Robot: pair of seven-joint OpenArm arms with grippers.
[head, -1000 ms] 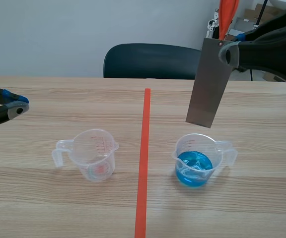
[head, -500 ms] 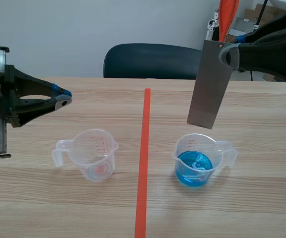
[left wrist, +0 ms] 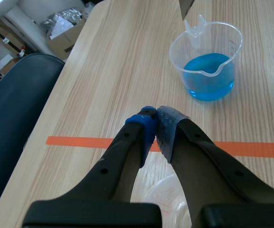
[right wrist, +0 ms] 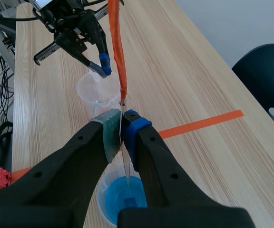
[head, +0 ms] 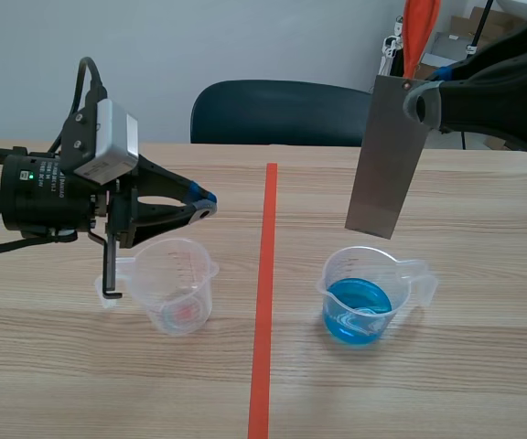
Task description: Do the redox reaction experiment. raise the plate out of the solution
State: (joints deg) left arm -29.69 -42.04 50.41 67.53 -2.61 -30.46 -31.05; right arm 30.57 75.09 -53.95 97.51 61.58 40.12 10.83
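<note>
Right claw (head: 416, 95) grasps the metal plate (head: 387, 155), clear at 12 o'clock of the blue-solution measuring cup (head: 362, 294); hold it vertical for drips. Left claw (head: 201, 205) clenched, empty.

I count two clear plastic measuring cups with handles: one cup of blue liquid (head: 362, 300) and one cup with red scale marks (head: 177, 283). There is one flat grey metal plate (head: 387, 155), a single sheet. Of my own I have two grippers, my left gripper (head: 205, 205) and my right gripper (head: 421, 95), each with two fingers, so four fingers and two dotted pads in all. There is one wooden table (head: 483, 366) and one dark chair (head: 277, 112) at its far side. One orange-red tape line (head: 265, 302) crosses the tabletop, and each wrist view shows that same single line
</note>
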